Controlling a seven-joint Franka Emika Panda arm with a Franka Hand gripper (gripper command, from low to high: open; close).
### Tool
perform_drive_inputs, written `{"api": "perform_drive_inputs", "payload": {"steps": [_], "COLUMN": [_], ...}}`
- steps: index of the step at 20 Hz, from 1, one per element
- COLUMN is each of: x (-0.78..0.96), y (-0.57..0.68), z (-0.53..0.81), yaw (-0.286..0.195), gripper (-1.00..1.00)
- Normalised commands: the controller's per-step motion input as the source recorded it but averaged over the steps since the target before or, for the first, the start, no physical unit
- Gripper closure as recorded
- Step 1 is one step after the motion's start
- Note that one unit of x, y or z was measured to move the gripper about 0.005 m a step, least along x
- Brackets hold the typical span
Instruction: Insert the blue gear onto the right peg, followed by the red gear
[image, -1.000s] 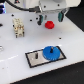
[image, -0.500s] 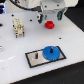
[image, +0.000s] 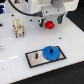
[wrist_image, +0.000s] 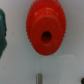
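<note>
At the exterior view's left stands a small cream block (image: 18, 27), well apart from the grey black-rimmed rectangular plate (image: 31, 60). On the plate, the flat bright blue toothed gear (image: 50, 52) already sits over the right peg. The small red toothed gear (image: 49, 23) lies on the white table (image: 70, 45), open room around it. The gripper (image: 51, 17) has barely shifted and still hovers above it, so pickup remains. Its jaws are open wide.

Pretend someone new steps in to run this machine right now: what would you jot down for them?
Gripper: hangs over the red gear; its fingers are open.
Red gear: on the white table, away from the grey plate.
Blue gear: on the plate, at the right peg's end; peg tip visible.
Done: blue gear seems placed.
Left: pick up the red gear and seat it there too.
</note>
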Motion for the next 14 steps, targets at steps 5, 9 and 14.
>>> {"api": "perform_drive_inputs", "payload": {"steps": [5, 9, 14], "x": [-0.28, -0.28, -0.23], "y": [0.07, 0.08, 0.08], "z": [-0.28, -0.27, -0.12], "yaw": [0.0, 0.0, 0.0], "gripper": [-1.0, 1.0, 1.0]}}
